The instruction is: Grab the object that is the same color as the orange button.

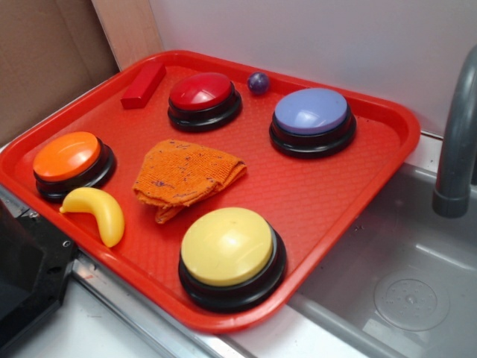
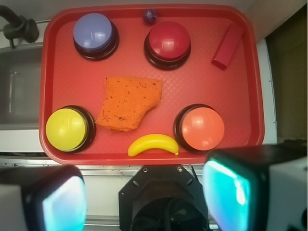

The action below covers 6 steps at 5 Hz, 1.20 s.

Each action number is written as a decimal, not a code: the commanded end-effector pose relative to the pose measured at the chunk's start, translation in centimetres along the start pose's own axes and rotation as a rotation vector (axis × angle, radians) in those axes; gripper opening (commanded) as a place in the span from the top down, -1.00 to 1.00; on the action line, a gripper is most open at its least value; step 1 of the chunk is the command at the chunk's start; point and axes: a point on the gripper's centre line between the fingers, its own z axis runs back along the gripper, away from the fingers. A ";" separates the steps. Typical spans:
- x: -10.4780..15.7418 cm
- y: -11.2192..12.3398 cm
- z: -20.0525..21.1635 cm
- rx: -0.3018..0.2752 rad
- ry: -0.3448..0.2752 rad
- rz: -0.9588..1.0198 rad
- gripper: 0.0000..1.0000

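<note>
Red tray (image 1: 387,142) beside the sink (image 1: 402,261). Yellow button (image 1: 227,246), blue button (image 1: 311,112), red button (image 1: 201,92), orange button (image 1: 67,156). Orange cloth (image 1: 186,175) mid-tray, touching nothing. Banana (image 1: 97,212) just beside orange button. Gripper (image 2: 144,192) spread, pads (image 2: 65,204) blurred, probably well above the tray edge.

Bare tray (image 2: 202,91) is lying open right of the cloth (image 2: 129,102) at frame centre; the yellow button (image 2: 69,128) is crowding its lower left, the banana (image 2: 153,144) sitting just below.
</note>
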 end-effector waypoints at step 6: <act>3.0 -1.1 -16.5 -0.039 -0.140 0.736 -1.00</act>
